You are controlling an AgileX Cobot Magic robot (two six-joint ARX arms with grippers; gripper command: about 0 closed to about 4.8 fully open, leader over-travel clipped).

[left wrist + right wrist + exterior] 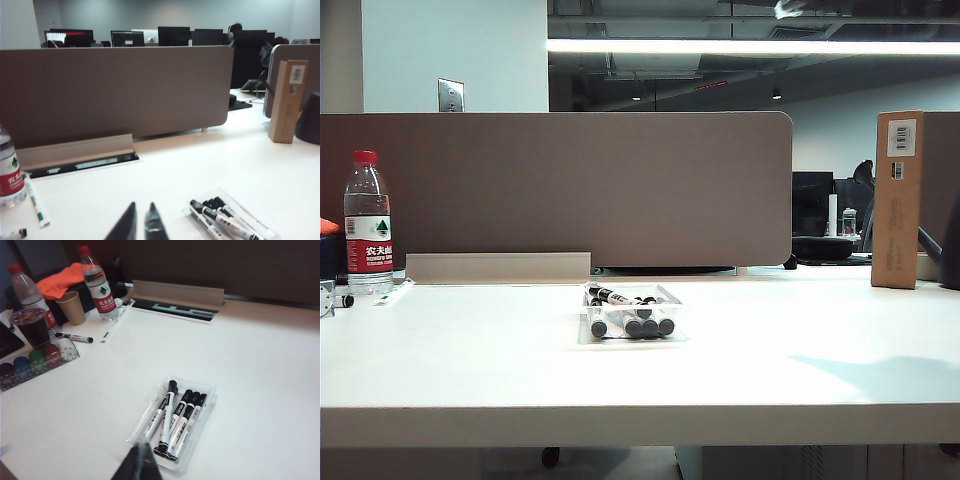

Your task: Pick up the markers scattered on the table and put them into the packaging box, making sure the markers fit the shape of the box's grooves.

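The clear packaging box (673,300) sits mid-table with several markers (632,324) in its grooves, black caps toward the back. One marker (611,296) lies slanted across the others. In the right wrist view the box (203,432) and its markers (176,423) lie just beyond my right gripper (140,446), which is shut and empty, above the table. My left gripper (142,206) hovers beside the box (251,216), its tips barely parted, holding nothing. Another marker (75,337) lies loose at the table's far left. Neither gripper shows in the exterior view.
A water bottle (367,225) and a white-green pen (395,292) are at the far left. A tall brown cardboard box (897,200) stands at the back right. A brown partition (560,190) closes the back. A paper cup (72,307) and paint pots (30,362) crowd the left corner.
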